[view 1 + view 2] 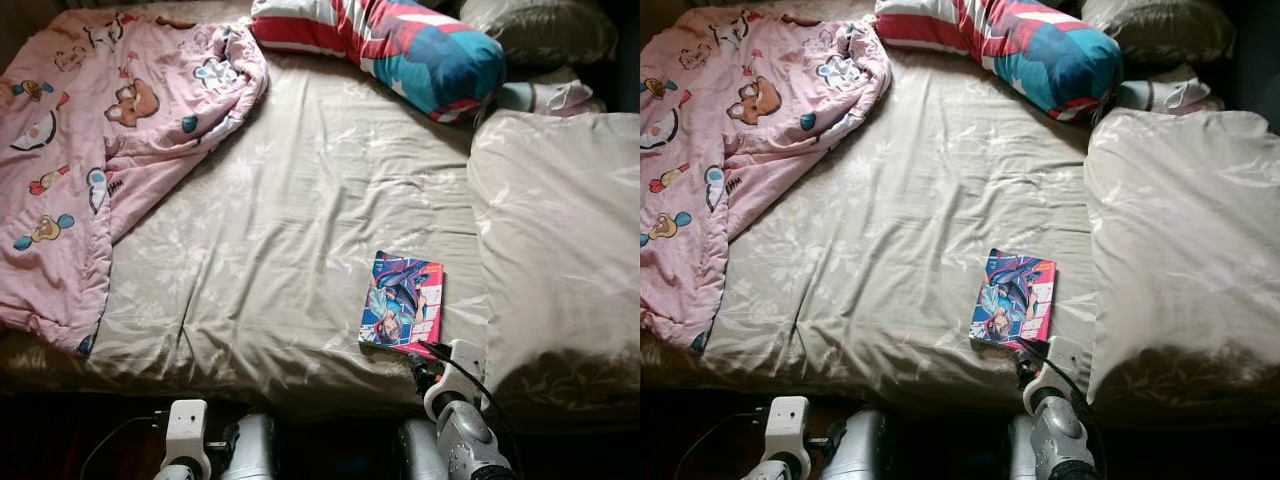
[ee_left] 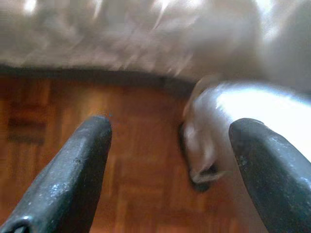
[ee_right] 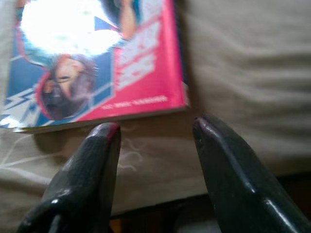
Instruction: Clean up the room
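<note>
A book (image 1: 402, 303) with a bright pink and blue illustrated cover is seen lying flat on the beige floral sheet of the bed (image 1: 290, 220), near the bed's front edge and just beside a large beige pillow (image 1: 560, 240) on the robot's right. The right gripper (image 3: 156, 128) is positioned at the book's near edge, fingers parted and empty, tips just short of the cover and not touching it; the sheet is seen between them. The left gripper (image 2: 170, 141) is held low in front of the bed, fingers spread apart with nothing between them, above a wooden parquet floor (image 2: 97, 160). A pink cartoon-print quilt (image 1: 90, 150) is bunched at the far left of the bed. A red, white and teal bolster (image 1: 400, 45) lies along the far side of the bed.
</note>
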Robot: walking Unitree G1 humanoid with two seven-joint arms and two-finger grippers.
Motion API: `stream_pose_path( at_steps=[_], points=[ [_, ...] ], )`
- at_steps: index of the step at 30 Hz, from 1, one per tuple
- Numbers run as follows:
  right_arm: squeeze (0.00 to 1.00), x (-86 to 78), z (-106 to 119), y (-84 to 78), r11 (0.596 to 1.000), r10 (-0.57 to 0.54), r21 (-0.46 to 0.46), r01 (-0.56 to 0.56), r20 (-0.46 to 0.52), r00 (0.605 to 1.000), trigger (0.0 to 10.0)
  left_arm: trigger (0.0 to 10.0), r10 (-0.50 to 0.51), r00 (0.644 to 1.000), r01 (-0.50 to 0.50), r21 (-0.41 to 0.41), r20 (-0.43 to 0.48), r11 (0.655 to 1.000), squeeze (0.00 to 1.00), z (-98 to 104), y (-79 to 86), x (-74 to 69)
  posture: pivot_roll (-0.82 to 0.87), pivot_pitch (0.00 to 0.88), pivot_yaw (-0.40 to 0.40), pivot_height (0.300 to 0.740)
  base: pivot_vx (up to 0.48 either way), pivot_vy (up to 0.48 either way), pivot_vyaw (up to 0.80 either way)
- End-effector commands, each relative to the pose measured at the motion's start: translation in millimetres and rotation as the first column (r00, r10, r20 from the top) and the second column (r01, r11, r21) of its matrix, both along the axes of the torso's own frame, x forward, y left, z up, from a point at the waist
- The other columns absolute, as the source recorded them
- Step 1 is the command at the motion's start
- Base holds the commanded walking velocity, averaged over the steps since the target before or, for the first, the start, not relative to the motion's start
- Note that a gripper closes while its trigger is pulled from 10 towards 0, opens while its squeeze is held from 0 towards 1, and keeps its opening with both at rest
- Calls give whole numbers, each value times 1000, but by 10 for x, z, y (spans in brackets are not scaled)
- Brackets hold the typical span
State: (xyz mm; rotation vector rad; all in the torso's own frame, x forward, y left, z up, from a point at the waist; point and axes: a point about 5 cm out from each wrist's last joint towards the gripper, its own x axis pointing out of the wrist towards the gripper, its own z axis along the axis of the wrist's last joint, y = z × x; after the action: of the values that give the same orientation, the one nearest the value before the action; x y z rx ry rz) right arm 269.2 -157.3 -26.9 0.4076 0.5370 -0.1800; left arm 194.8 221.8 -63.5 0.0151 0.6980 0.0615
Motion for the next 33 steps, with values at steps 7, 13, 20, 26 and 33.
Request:
stream_pose_path(
  at_steps=[7,13,20,26,33],
  points=[
    [0,-6,-28,80,994,-51,92,54,-32,998,10000,10000,3,997,0,36,-79,999,0,-87,185,-261,102,294,135,637,0,0,0],
    [0,35,9,111,990,-53,132,53,-2,999,10000,10000,-4,998,7,51,-60,999,0,-58,251,-263,116,300,147,637,0,0,0],
    [0,66,38,78,991,-62,118,60,11,998,10000,10000,-12,998,15,54,-56,998,0,-54,229,-241,113,301,150,637,0,0,0],
    [0,89,59,31,991,-79,107,76,17,997,10000,10000,-12,998,15,57,-54,998,0,-55,231,-252,124,296,156,637,0,0,0],
    [0,168,130,-11,992,-86,95,82,38,996,10000,10000,-6,998,11,64,-69,998,0,-64,273,-290,127,292,161,637,0,0,0]
  ],
)
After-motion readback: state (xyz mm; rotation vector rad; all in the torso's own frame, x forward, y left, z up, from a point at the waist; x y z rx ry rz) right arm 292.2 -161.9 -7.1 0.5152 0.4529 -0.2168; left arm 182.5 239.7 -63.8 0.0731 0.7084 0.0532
